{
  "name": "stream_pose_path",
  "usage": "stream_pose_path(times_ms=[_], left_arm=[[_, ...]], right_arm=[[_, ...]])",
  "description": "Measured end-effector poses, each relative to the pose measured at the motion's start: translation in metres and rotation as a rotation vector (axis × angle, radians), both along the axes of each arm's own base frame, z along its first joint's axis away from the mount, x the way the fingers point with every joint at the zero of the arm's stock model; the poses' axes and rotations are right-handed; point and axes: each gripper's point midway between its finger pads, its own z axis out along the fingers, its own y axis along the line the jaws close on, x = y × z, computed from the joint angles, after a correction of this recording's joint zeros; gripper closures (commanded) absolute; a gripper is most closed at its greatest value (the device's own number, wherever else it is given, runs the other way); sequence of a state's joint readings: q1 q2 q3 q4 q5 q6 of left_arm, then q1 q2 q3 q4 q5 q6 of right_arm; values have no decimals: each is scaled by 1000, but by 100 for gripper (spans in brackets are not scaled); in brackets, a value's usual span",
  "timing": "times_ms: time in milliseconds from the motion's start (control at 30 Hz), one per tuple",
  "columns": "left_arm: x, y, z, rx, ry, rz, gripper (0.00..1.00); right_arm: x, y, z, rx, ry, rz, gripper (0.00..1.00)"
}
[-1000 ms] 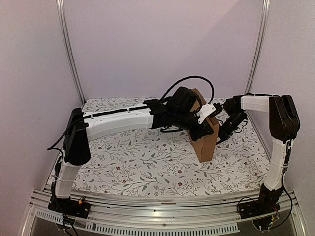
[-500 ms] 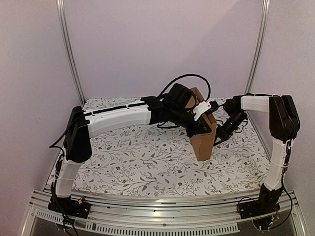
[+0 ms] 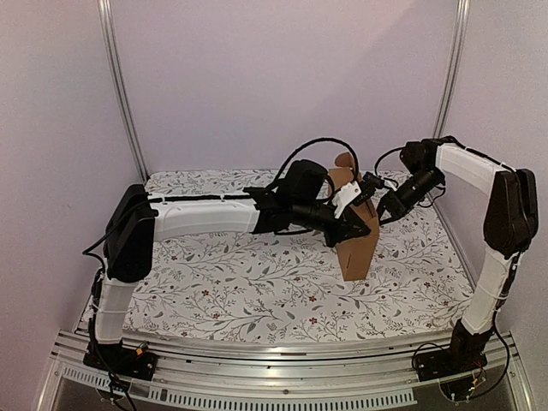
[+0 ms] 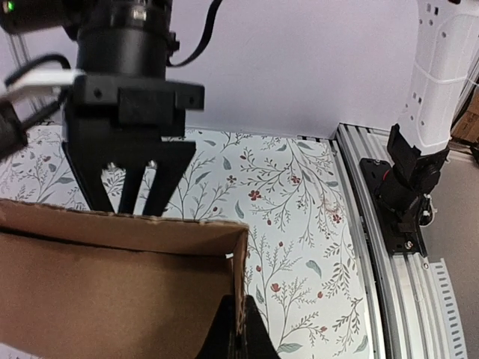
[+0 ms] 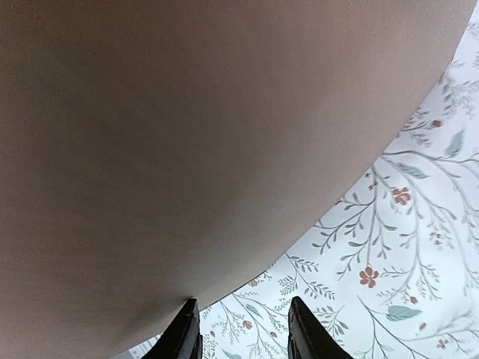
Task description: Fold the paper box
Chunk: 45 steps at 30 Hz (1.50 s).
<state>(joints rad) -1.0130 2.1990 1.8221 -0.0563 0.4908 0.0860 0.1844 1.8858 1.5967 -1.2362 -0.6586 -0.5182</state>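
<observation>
Pale lilac walls (image 3: 282,77) close in a bench (image 3: 214,282) covered with a leaf-and-flower cloth (image 4: 299,224). On the bench's right half the paper box (image 3: 360,248) stands on end, a tall brown cardboard shape with a rounded flap (image 3: 346,160) poking up at its far top. The left arm (image 3: 205,214) stretches across from the left side. The left fingers (image 4: 254,345) are pressed together on the box, pinching the thin edge of 1 wall right at an inside corner, with 1 finger on each face of the cardboard. The right fingers (image 5: 305,333) sit at the far side of the box near its top. These 2 stand spread, with only patterned cloth showing in the gap and nothing gripped. The tip of 1 lies at the edge of a cardboard panel; whether it touches cannot be told.
</observation>
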Motion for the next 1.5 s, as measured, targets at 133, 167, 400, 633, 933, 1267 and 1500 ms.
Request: stream_pose_path(times_ms=[133,167,400,633,933,1267,1500], left_arm=[[1,-1,-1,-16,-10,2,99],[1,-1,-1,-19,-12,3,98],[3,-1,0,-27,-10,14,98],[6,-2,-1,-42,-5,38,97],[9,-2,-2,-62,-2,59,96],[10,4,-4,-86,-1,90,90],[13,9,-3,-104,-1,132,79]], right_arm=[[22,-8,67,36,-152,-78,49],[26,-9,84,48,-191,-97,47],[31,-6,144,112,-270,-173,40],[31,13,135,108,-213,-141,47],[31,44,132,77,-232,-66,59],[31,54,106,-77,-257,-30,73],[35,47,102,-135,-279,-42,78]])
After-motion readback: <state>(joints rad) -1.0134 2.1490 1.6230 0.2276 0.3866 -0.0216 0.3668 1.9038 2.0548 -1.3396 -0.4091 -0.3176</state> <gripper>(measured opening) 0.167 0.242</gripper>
